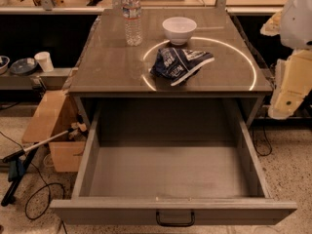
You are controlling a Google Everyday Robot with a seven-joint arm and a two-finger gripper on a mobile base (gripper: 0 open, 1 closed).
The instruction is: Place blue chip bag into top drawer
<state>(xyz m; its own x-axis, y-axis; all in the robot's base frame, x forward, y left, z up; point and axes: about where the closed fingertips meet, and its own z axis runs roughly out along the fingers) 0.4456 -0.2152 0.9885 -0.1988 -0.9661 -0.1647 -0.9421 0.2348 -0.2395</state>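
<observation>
We see the top drawer (170,172) open, grey floor showing; the blue chip bag (180,63) lies on the countertop (114,62); our gripper (290,84) hangs right, and it is fully open.

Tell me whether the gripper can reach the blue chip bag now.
Probably yes: the blue chip bag lies uncovered on the tabletop, and nothing stands between it and the gripper hanging beside the table.
</observation>
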